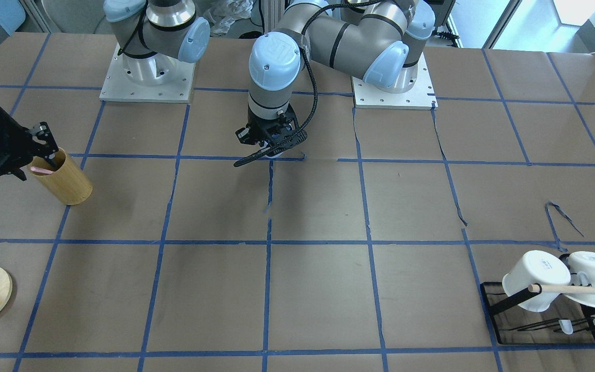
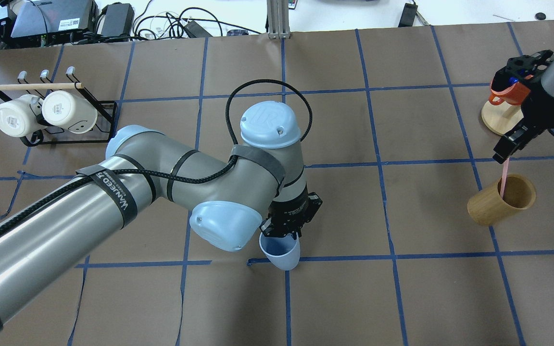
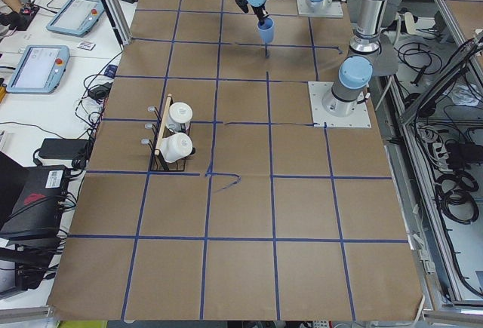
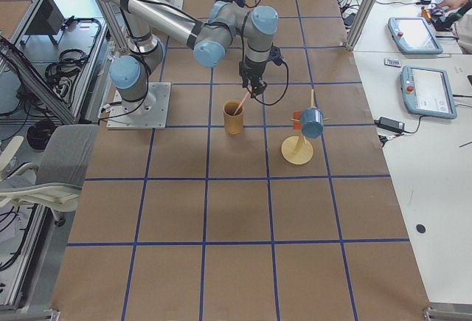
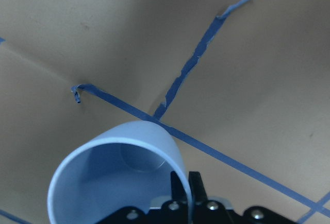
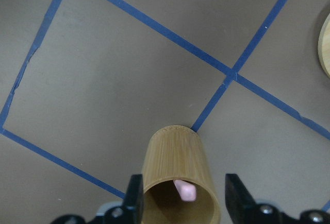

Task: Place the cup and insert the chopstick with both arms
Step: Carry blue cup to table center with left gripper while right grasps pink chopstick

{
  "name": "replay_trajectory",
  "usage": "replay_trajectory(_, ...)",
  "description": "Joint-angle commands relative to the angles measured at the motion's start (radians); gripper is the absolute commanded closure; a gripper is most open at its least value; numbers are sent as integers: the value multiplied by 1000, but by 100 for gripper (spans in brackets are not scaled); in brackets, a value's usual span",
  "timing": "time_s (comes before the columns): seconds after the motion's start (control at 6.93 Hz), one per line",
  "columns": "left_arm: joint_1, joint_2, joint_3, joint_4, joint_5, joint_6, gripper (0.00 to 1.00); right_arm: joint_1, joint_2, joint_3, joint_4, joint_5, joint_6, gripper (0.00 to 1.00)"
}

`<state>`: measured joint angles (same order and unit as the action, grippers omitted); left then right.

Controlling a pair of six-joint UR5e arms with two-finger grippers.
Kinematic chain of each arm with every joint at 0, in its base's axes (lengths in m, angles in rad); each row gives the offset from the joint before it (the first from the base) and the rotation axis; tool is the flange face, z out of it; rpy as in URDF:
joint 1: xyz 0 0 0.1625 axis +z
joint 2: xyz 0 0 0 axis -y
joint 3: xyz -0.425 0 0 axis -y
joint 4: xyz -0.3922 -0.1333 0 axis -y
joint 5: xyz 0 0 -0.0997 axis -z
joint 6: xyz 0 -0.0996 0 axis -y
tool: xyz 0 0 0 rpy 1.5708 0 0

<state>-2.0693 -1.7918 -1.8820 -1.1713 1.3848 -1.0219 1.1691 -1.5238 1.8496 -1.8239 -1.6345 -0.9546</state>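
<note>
A robotics lab — tape-gridded table [image 1: 318,206], teach pendants [image 3: 34,68], cables [image 2: 171,24] on benches.

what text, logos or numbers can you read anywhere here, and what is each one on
"UR" logo: on the blue joint cap of the left arm.
"WANJEED": on the black strap round that arm; the small characters after it are unclear.
Labels on the white cups: too small to read.
Sticker on the black box behind the table: too small to read.

The black strap [image 2: 113,191] around the left arm's tube reads roughly "WANJEED". The blue joint cap [image 2: 270,126] bears a "UR" logo. The labels on the white cups [image 2: 68,111] are illegible.
</note>
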Motion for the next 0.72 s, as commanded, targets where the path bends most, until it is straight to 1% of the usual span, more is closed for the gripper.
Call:
replay_trajectory(0.0, -12, -15, -23, 45, 6, -17, 100, 0, 1, 0, 2, -1, -1, 56)
replay_trajectory(0.14, -14, -15, -23, 45, 22, -14, 84, 0, 1, 0, 3, 1, -1, 66)
replay_trajectory(0.29, -14, -15, -20, 56, 70, -21, 1, 0, -1, 0, 3, 4, 0, 82)
replay_trajectory(0.43, -14, -15, -17, 59, 69, -18, 0, 0, -1, -1, 5, 4, 1, 90)
replay_trajectory(0.58, -14, -12, 1, 71, 71, -3, 0, 0, -1, -1, 9, 4, 2, 94)
